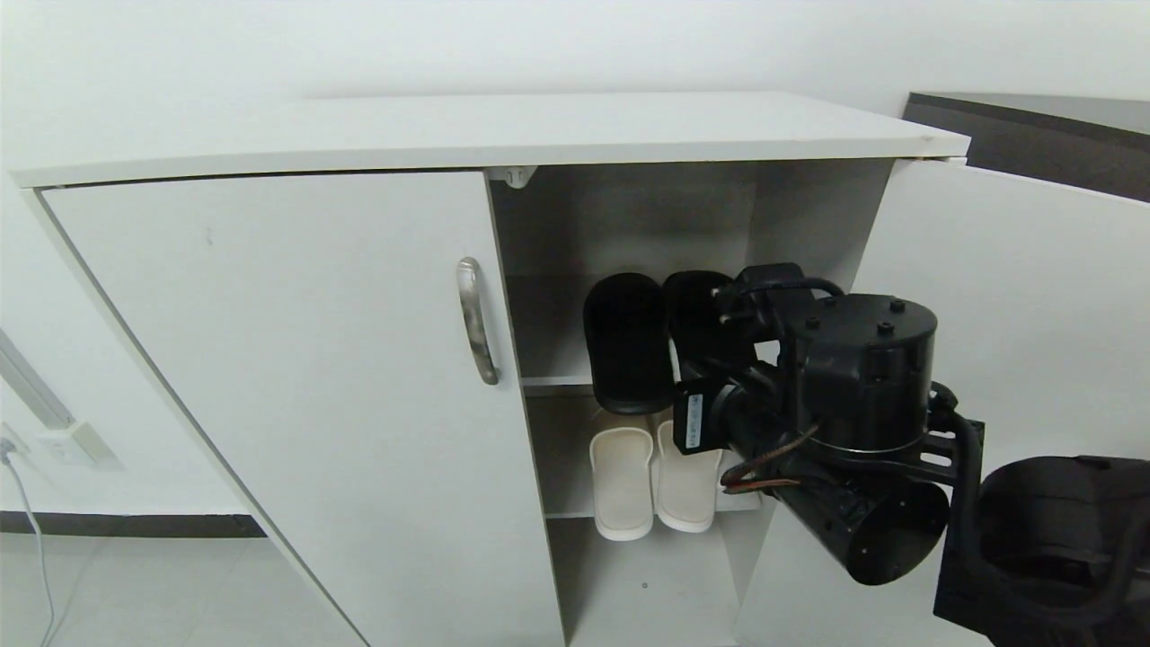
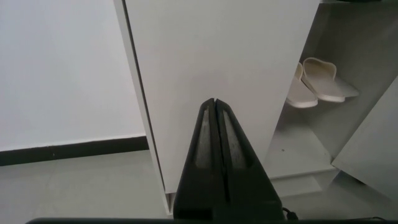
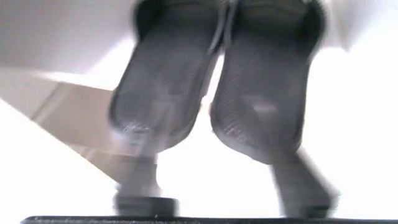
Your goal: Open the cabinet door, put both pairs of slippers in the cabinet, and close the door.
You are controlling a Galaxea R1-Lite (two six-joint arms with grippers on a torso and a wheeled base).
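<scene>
Black slippers [image 1: 626,341] on upper shelf [image 1: 552,382], overhanging edge, lengthwise into cabinet [image 1: 503,126], dead ahead of right gripper [image 3: 217,180]. Its fingers are closing, contact unclear tbh. White slippers [image 1: 651,481] one shelf below. Left gripper [image 2: 214,124] pinched closed, empty, farther off.
</scene>
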